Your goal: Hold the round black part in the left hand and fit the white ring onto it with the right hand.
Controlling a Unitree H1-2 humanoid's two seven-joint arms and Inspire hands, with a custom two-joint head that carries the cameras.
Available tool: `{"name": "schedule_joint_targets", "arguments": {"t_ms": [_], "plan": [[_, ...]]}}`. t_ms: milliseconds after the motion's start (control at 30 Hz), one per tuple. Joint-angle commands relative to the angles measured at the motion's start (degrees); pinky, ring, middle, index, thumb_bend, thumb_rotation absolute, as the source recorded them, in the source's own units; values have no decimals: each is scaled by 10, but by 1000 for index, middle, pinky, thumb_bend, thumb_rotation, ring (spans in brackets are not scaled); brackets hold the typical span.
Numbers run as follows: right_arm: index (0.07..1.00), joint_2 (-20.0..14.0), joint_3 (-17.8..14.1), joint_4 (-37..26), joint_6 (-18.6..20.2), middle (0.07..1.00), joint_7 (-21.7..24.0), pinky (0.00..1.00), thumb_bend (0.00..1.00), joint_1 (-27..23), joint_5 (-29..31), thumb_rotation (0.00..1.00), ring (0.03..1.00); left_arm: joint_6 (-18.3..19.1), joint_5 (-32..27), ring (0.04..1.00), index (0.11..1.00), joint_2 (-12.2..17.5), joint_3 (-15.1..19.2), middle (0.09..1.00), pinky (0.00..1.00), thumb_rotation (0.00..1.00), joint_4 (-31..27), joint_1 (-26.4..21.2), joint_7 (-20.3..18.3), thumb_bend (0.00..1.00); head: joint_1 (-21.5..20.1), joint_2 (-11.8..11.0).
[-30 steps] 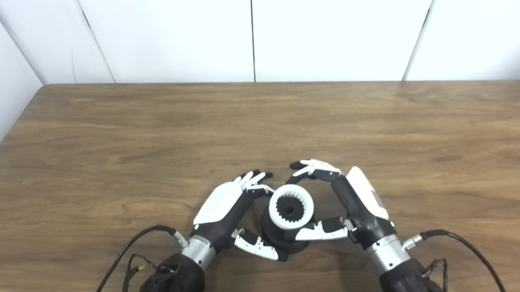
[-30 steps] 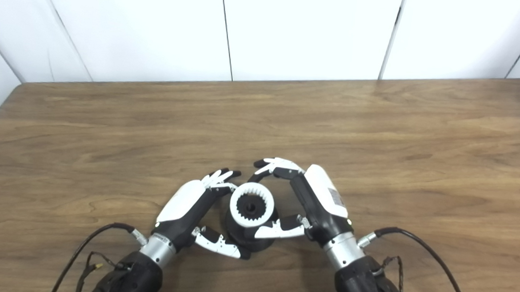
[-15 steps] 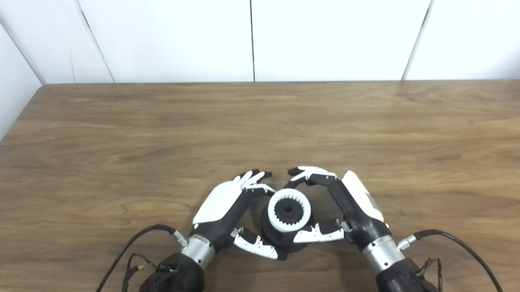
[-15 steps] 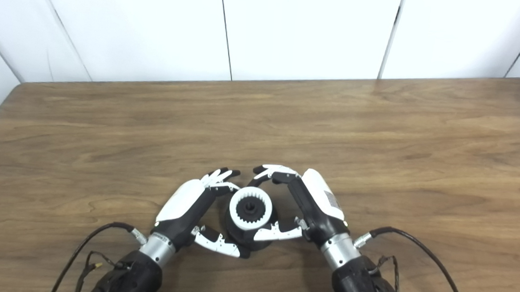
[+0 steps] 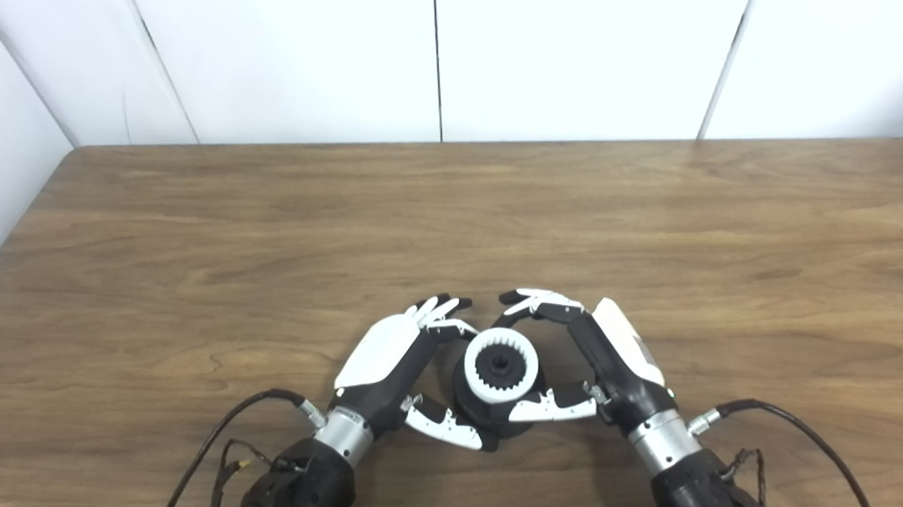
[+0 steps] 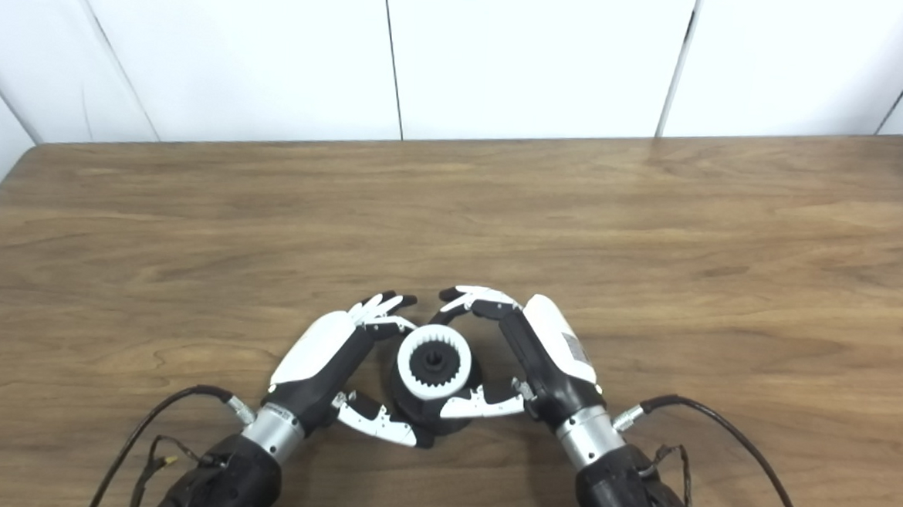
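Right at the near edge of the wooden table both forearms came up from the bottom, each trailing a black cable off the wrist, and between them sat the round black part with the white ring on top of it. The ring had little teeth around the inside and you could see a dark hub through the middle, so it looked seated on the part rather than floating above it, though I couldn't swear how far down it had gone. The left hand was cupped around the left side of the black part, thumb tucked under along the near side and fingers curled round the far side, so it looked like it was grasping it. The right hand mirrored that from the other side, thumb lying against the near right of the part just under the ring, fingers arched over past the far rim. Whether those fingers were actually pinching the ring or just hovering close, I honestly couldn't tell. Beyond the hands it was plain wood grain all the way back to the white panelled wall.
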Motion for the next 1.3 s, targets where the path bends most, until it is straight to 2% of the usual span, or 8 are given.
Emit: {"name": "schedule_joint_targets", "arguments": {"t_ms": [0,67,167,600,867,1100,1267], "plan": [[617,-24,9,-4,35,845,38,749,694,-14,-36,274,866,0,3,1000,618,3,1,953,1000,246,-19,-11,-2,973,1,1],[716,-30,13,-9,44,866,48,742,816,-16,-37,372,875,1,2,1000,619,3,1,955,1000,248,-20,-11,-4,973,1,2],[799,-36,17,-12,50,889,55,738,901,-17,-32,439,884,0,1,1000,617,3,2,954,1000,250,-19,-12,-3,971,2,3],[968,-49,28,-25,77,948,96,812,1000,-27,-34,543,940,3,3,1000,619,3,3,955,1000,257,-18,-13,-5,976,1,4],[996,-55,22,-22,66,960,100,821,1000,-30,-16,528,948,1,0,1000,619,4,4,955,1000,257,-16,-14,-4,976,-1,3],[1000,-65,14,-26,61,970,103,803,1000,-32,12,565,941,0,-2,1000,622,5,5,959,1000,265,-14,-15,-4,972,-4,-1],[989,-69,3,-21,36,959,86,775,1000,-24,29,588,911,-5,-4,999,618,5,7,954,1000,247,-10,-14,1,983,-5,-8]]}}
